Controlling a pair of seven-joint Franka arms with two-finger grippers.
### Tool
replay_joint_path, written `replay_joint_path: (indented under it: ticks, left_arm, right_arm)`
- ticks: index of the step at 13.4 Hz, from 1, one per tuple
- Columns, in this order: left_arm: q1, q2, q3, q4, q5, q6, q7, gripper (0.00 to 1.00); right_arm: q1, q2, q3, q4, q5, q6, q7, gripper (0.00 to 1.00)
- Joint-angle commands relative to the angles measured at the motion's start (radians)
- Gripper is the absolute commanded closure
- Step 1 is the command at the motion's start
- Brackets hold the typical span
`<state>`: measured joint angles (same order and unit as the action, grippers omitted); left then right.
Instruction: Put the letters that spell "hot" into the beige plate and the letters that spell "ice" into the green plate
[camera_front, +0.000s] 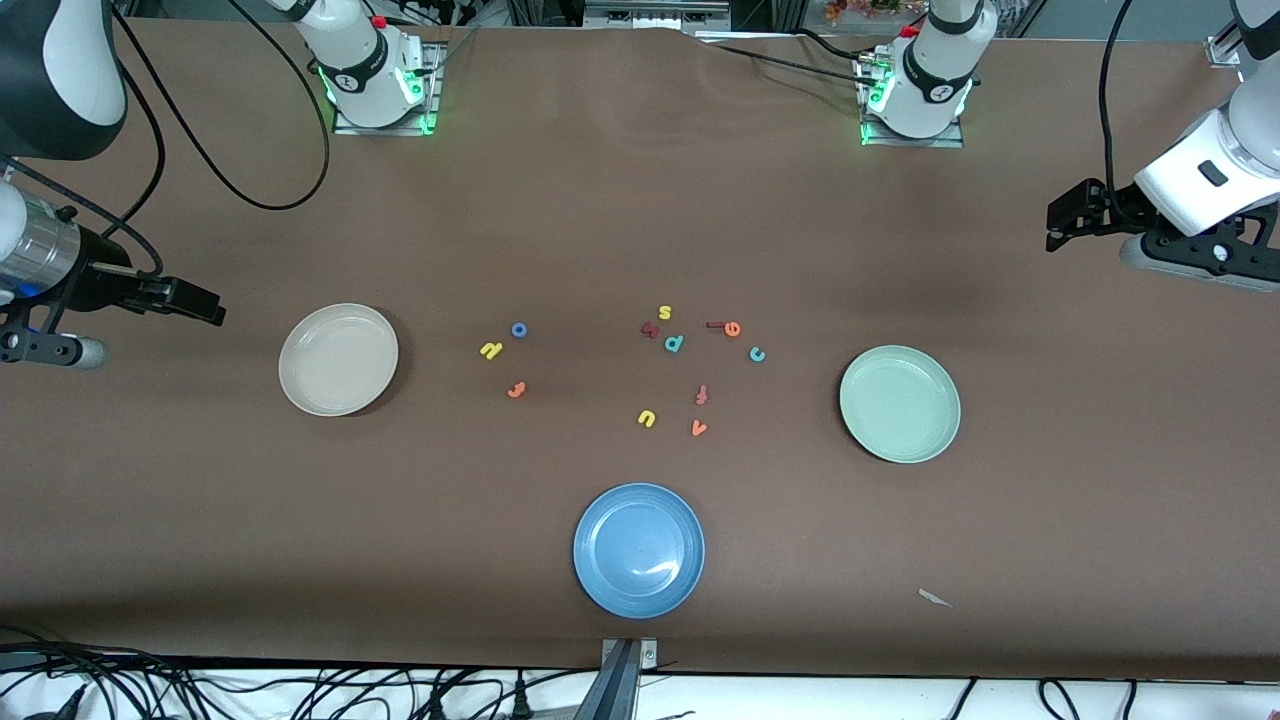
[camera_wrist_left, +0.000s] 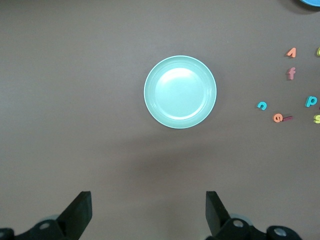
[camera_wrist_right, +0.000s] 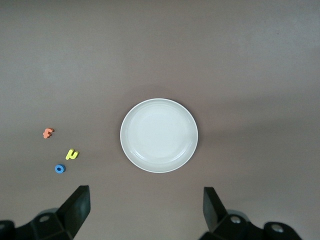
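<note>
1. The round shallow cream-beige plate (camera_front: 338, 359) is seen toward the right arm's end of the table, nothing in it.
2. The round shallow pale mint-green plate (camera_front: 900, 404) is seen toward the left arm's end, nothing in it.
3. A round blue plate (camera_front: 639, 549) is placed nearest the front camera, between the two.
4. The tiny foam yellow h (camera_front: 490, 350), blue ring-shaped o (camera_front: 519, 329) and orange t (camera_front: 516, 390) are grouped on the brown table (camera_front: 640, 230) beside the beige plate, apart from each other.
5. The dark red straight bar i (camera_front: 714, 325) is laid touching the orange e (camera_front: 733, 329); the teal c (camera_front: 757, 354) is just beside them, on the side toward the green plate.
6. Other foam letters are scattered mid-table: a yellow s (camera_front: 665, 312), a dark red kinked letter (camera_front: 650, 329), a teal p (camera_front: 674, 343), a redder f (camera_front: 702, 395), a yellow u (camera_front: 646, 418), an orange v-shaped letter (camera_front: 699, 428).
7. The left gripper (camera_wrist_left: 148, 212) is held in the air at its end of the table, fingers spread wide, nothing between them.
8. The right gripper (camera_wrist_right: 146, 210) is held in the air at its end of the table, fingers spread wide, nothing between them.
</note>
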<state>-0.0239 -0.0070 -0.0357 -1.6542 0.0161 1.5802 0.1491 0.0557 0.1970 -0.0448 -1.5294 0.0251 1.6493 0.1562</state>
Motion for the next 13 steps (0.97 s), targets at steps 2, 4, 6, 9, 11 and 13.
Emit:
replay_joint_path:
  ticks: [2, 4, 6, 9, 11, 13]
  left_arm:
    - [0.007, -0.016, -0.001, -0.015, -0.005, 0.012, 0.024, 0.0]
    - [0.006, -0.013, -0.001, -0.012, -0.004, 0.012, 0.024, 0.0]
    - [0.004, -0.013, -0.001, -0.012, 0.002, 0.007, 0.02, 0.0]
    - [0.004, -0.013, -0.001, -0.007, 0.007, 0.012, 0.018, 0.0]
    - [0.007, -0.013, 0.0, -0.009, 0.007, 0.012, 0.029, 0.0]
    - [0.007, -0.013, 0.0, -0.007, 0.007, 0.011, 0.021, 0.0]
  right_arm:
    - [0.004, -0.005, -0.004, 0.006, 0.002, -0.017, 0.008, 0.0]
    - [0.004, -0.002, -0.004, 0.006, 0.002, -0.016, 0.006, 0.0]
    - [0.006, -0.001, -0.004, 0.006, -0.001, -0.013, 0.008, 0.0]
    - [0.006, -0.001, -0.004, 0.006, -0.001, -0.016, 0.008, 0.0]
    - [0.006, -0.001, -0.004, 0.006, -0.001, -0.013, 0.006, 0.0]
    - [0.007, 0.001, -0.004, 0.011, -0.001, -0.005, 0.008, 0.0]
